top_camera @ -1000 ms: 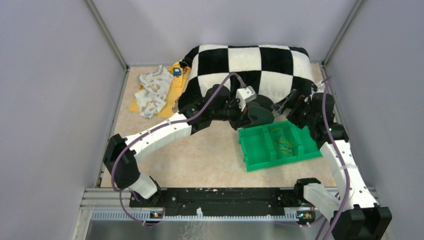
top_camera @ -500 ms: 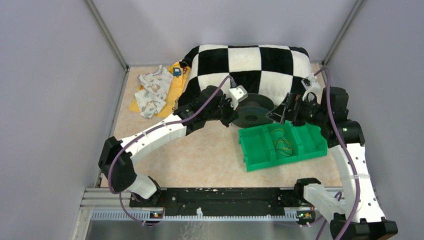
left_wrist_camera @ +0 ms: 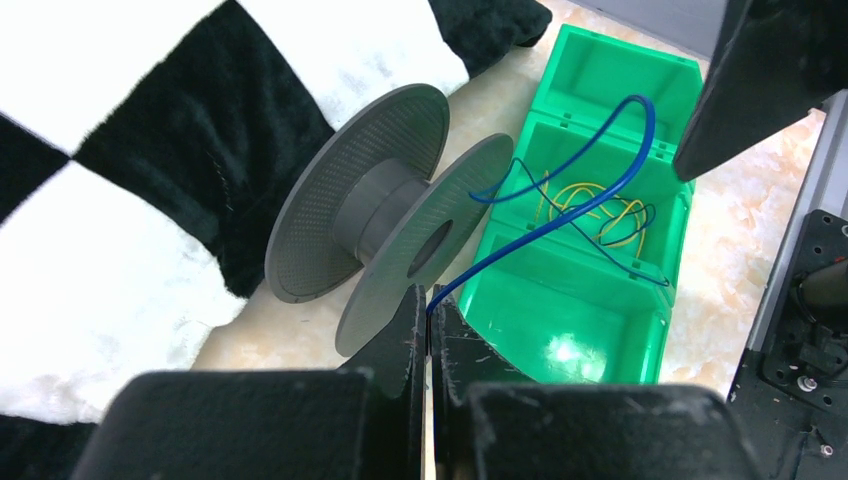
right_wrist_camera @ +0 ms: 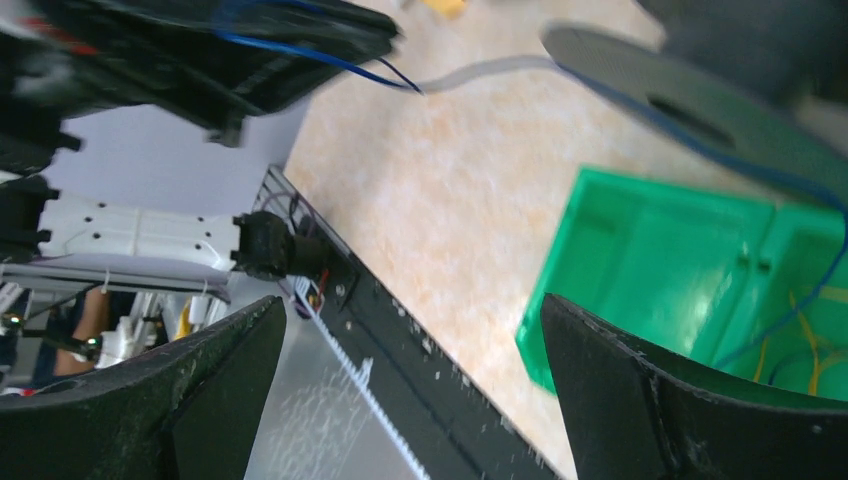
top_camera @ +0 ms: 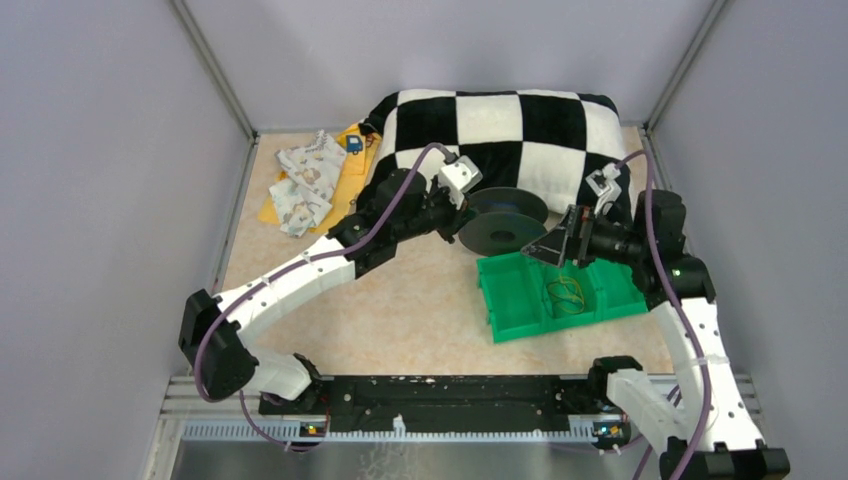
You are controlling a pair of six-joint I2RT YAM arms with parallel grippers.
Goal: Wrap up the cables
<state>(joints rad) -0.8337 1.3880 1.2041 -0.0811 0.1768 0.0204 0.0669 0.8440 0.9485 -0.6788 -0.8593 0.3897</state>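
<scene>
Left pincer (left_wrist_camera: pixel 428 303) is clamping the wire (left_wrist_camera: pixel 560 215) end by the spool (left_wrist_camera: pixel 385 215), right pincer (right_wrist_camera: pixel 410 310) gaping empty; winding well is calling for taut, even turns.

1. The cushion (top_camera: pixel 500 120) lies at the back of the table (top_camera: pixel 400 300), and the cloths (top_camera: pixel 308 180) lie left of it.
2. The spool (top_camera: pixel 505 222) stands tilted just before the cushion and behind the tray (top_camera: pixel 503 322).
3. The looped strands (top_camera: pixel 566 292) lie in the middle compartment of the tray.
4. My left gripper (left_wrist_camera: pixel 430 315) is just left of the spool; the cable (left_wrist_camera: pixel 590 190) goes from it over the tray.
5. My right gripper (top_camera: pixel 553 247) hangs above the tray, right of the spool.
</scene>
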